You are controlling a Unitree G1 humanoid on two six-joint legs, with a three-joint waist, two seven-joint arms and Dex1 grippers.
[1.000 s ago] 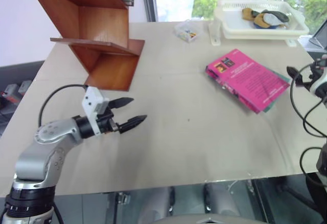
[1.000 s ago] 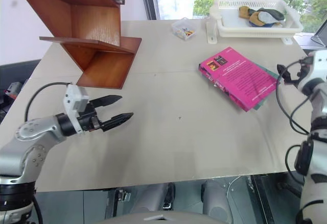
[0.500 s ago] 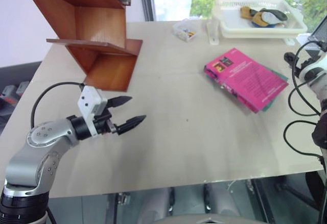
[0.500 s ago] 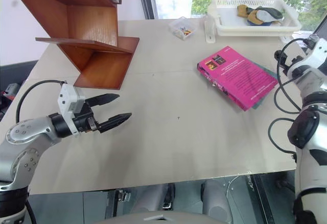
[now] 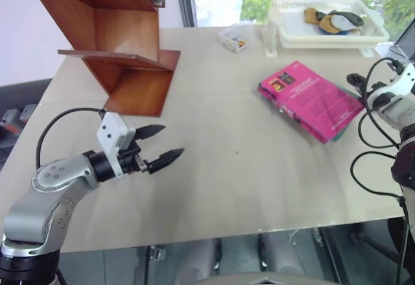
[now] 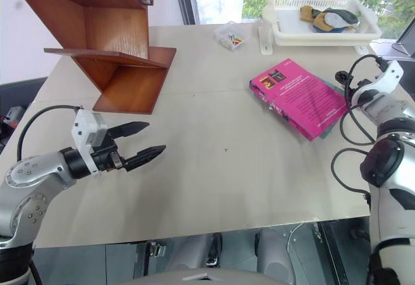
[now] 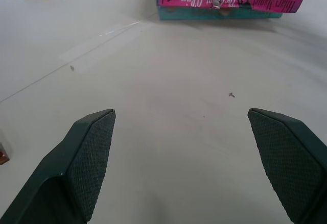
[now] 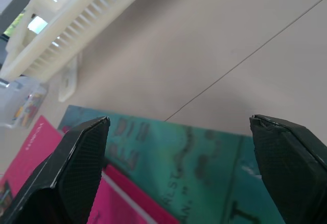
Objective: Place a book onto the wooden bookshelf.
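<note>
Lying flat on the counter (image 5: 214, 187), the pink book (image 5: 312, 99) is sitting on top of a teal book (image 8: 204, 168), right in front of the right claw (image 8: 179, 147). That claw is gaping wide and is much nearer than the left claw (image 5: 163, 146), also wide apart, waiting by the wooden bookshelf (image 5: 120, 45).
</note>
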